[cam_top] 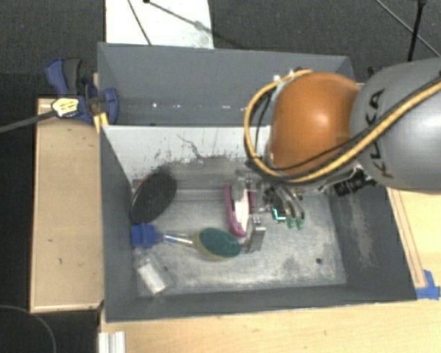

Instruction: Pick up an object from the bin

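My gripper [254, 235] hangs low in the middle of the bin, under the orange wrist cover. Its metal fingers stand right beside a pink and white oblong thing [234, 210], which leans upright against their left side. Whether that thing sits between the fingers I cannot make out. Just left of the fingertips lies a dark green oval disc [219, 243] on the bin floor, with a thin clear handle running left to a blue block [142, 235].
A black oval brush-like thing [153, 195] leans in the bin's left corner. A small clear plastic piece [151, 276] lies at the front left. The arm and its orange cover hide the bin's upper right part.
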